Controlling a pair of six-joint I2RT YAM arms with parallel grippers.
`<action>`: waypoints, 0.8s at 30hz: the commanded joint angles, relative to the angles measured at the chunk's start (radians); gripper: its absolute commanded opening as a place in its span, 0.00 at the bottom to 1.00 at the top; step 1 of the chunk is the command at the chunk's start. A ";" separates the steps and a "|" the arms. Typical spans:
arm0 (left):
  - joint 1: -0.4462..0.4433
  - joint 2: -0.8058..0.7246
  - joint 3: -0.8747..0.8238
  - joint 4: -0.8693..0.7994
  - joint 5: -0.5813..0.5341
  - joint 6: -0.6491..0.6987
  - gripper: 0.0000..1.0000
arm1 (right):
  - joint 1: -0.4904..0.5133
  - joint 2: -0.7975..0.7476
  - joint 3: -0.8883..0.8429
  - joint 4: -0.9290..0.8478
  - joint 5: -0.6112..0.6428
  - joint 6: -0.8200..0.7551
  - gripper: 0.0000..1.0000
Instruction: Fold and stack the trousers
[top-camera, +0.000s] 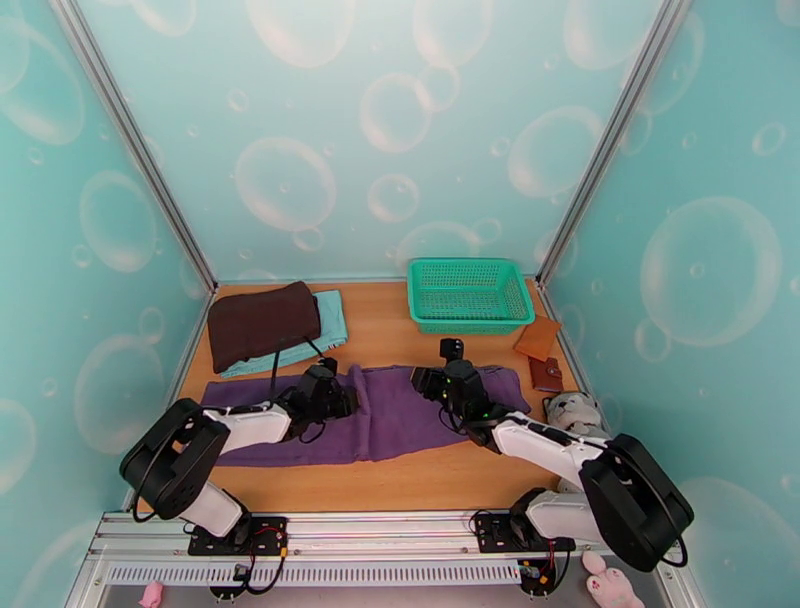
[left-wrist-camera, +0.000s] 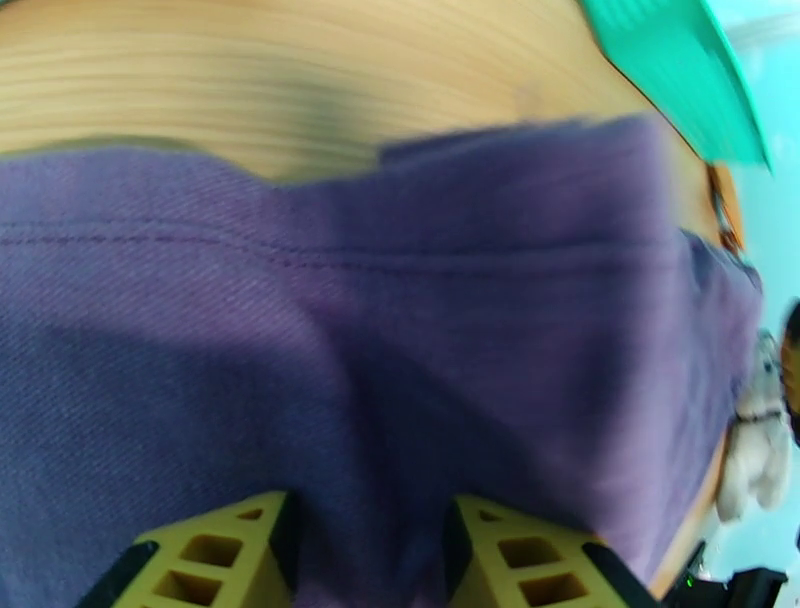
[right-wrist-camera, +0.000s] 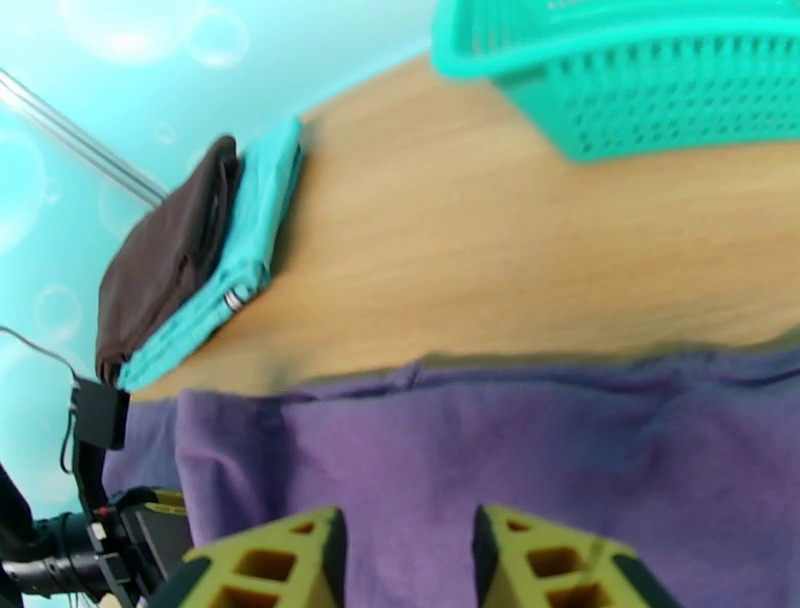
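Note:
The purple trousers (top-camera: 385, 420) lie spread flat across the middle of the wooden table (top-camera: 390, 340), running left to right. My left gripper (top-camera: 345, 400) sits low on their left-centre part. In the left wrist view its yellow fingers (left-wrist-camera: 225, 545) stand apart with the trousers (left-wrist-camera: 400, 330) bulging between them, and the left gripper (left-wrist-camera: 370, 520) is open. My right gripper (top-camera: 420, 380) rests on the cloth's far edge right of centre. It shows open in the right wrist view, where the right gripper (right-wrist-camera: 405, 540) has its fingers (right-wrist-camera: 275, 555) apart over the flat trousers (right-wrist-camera: 520, 450).
A dark brown folded cloth (top-camera: 262, 322) lies on a light teal folded cloth (top-camera: 332, 318) at the back left. A green basket (top-camera: 468, 295) stands at the back right. Two brown wallets (top-camera: 540, 340) and a grey plush toy (top-camera: 572, 410) sit along the right edge.

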 joint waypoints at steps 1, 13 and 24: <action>-0.053 0.054 0.037 -0.016 0.062 -0.057 0.43 | 0.007 0.048 0.001 0.073 -0.038 0.009 0.41; -0.032 -0.342 0.042 -0.293 -0.393 0.062 0.48 | -0.003 0.298 -0.018 0.151 -0.132 0.176 0.39; 0.478 -0.474 -0.037 -0.510 -0.467 0.094 0.49 | -0.210 0.099 -0.080 -0.045 -0.016 0.043 0.37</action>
